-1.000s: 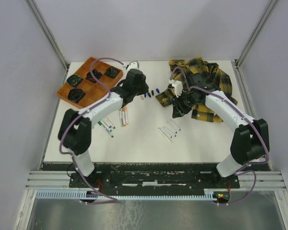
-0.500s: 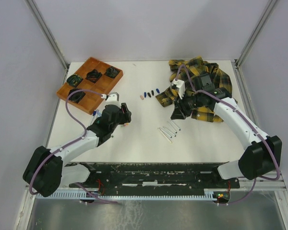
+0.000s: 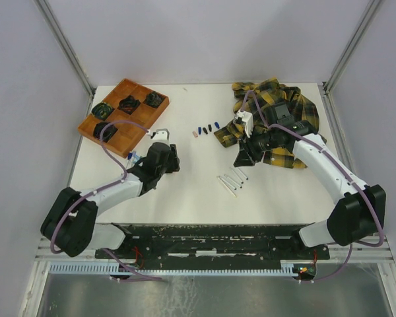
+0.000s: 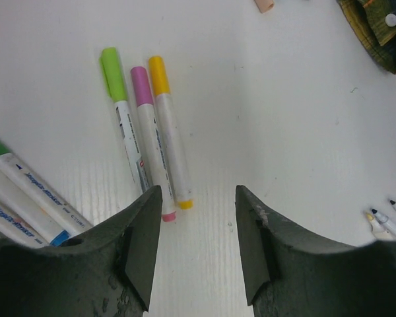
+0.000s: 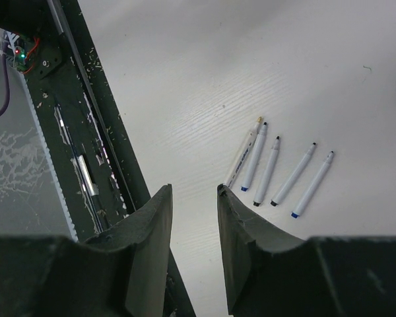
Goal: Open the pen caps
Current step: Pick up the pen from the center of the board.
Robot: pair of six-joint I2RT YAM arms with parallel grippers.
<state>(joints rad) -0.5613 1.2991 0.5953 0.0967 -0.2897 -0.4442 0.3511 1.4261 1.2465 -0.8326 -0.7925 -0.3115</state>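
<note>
Three capped markers lie side by side in the left wrist view, with a green cap (image 4: 112, 65), a pink cap (image 4: 140, 77) and a yellow cap (image 4: 158, 66). More capped markers (image 4: 26, 191) lie at the left edge. My left gripper (image 4: 198, 193) is open and empty, just short of the pink and yellow markers' tail ends; from above it (image 3: 166, 162) hides them. Loose caps (image 3: 206, 127) lie in a row at the far middle. My right gripper (image 5: 193, 191) (image 3: 243, 157) is open and empty above several uncapped markers (image 5: 270, 168) (image 3: 231, 179).
A wooden tray (image 3: 140, 112) with dark objects stands at the back left. A yellow plaid shirt (image 3: 284, 99) lies at the back right under the right arm. A peach cap (image 4: 264, 5) lies beyond the left gripper. The dark base rail (image 5: 86, 132) runs along the near table edge.
My left arm has pulled back from the far middle toward the near left and now sits low over the capped markers. The right arm has risen a little.
</note>
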